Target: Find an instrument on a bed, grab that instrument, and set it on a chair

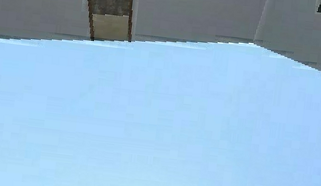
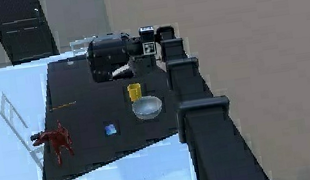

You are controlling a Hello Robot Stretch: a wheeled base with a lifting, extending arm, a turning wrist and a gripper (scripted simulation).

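On the dark table (image 2: 83,98), your arm (image 2: 202,112) runs along the edge toward the arm side view's right. The gripper (image 2: 118,69) sits above the table's far end, turned in over the top. I judge it is placed to work over the tabletop, not over a bed. You cannot tell whether its fingers are spread or pressed together. You also cannot tell whether it holds anything, since the dark top lies right behind it.

Two containers stand upright near the table's middle, close to the arm: a yellow cup (image 2: 135,91) and, just nearer than it, a pale bowl (image 2: 146,107). They stand close together, like tableware set out for use. What is in either is too small to tell. A small blue thing (image 2: 110,130) lies on the table beside the bowl, away from the arm.

At the table's near corner, farthest from the arm, lies a red shape (image 2: 57,140) with spiky limbs. Whether it rests on the top or just off the edge is unclear. It might be the instrument, but it is too small to name, so treat the instrument's place as unsettled. A white chair (image 2: 10,116) stands close against that same side of the table, which makes it a handy drop point.

Away from the table, ahead of you, spreads a broad pale blue surface (image 1: 145,120), the floor. Search for the bed before you commit.
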